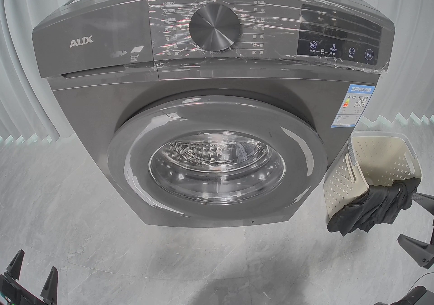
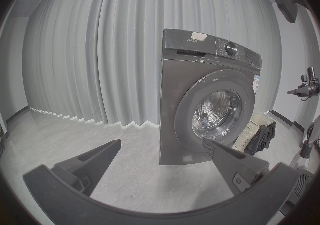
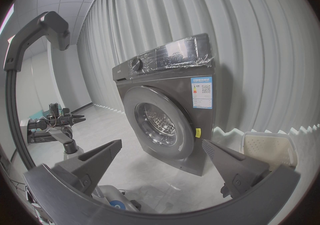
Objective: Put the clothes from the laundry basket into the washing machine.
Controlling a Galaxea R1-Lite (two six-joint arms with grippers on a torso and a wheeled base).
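**Laundry run: nothing in the machine yet**

So this one looks like it's right at the start. The washing machine [image 1: 212, 93] sits dead ahead on the floor and its round door [image 1: 217, 166] is shut. Through the glass I just see shiny drum, no fabric, so I'd say none of the job is done. What's left: get that door open, grab the clothes, stuff them in.

The laundry basket [image 1: 343, 179] is a cream, holey plastic one, just beside the machine on the right. The clothes [image 1: 375, 206] are a dark, limp, crumpled bundle slung over its near rim, with a good part hanging down outside. I can't tell how many pieces there are.

The left hand [image 1: 36, 261] is low at near left, spread wide and empty. The right hand [image 3: 161, 142] is also wide and empty, near right, close to the bundle.
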